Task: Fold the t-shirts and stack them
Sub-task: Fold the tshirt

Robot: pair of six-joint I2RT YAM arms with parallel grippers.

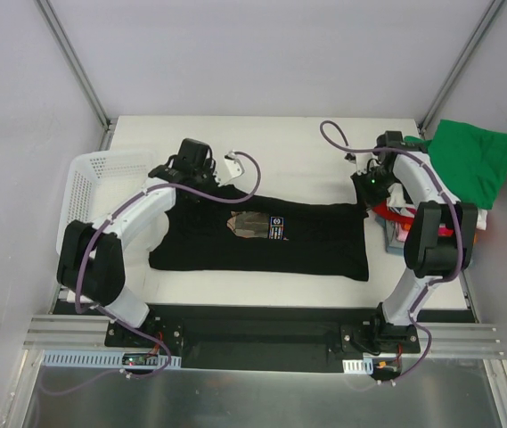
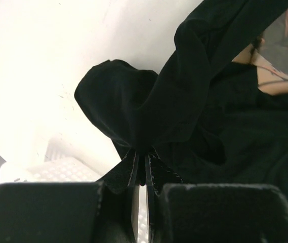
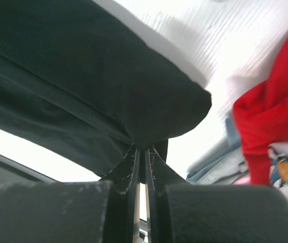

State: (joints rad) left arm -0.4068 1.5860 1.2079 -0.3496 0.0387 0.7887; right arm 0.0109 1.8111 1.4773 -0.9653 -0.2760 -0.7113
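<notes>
White tabletop: one black t-shirt lies spread at centre, one green t-shirt at the far right, one white mesh basket at the left edge. The left tool and the right tool are each clamped closed on an edge of the black t-shirt.

Left tool, right tool both pinched closed; arms extended forward, elbows bent.

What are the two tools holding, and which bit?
Both pinch the black t-shirt: the left tool a bunched fold at its far left edge, the right tool its far right corner.
</notes>
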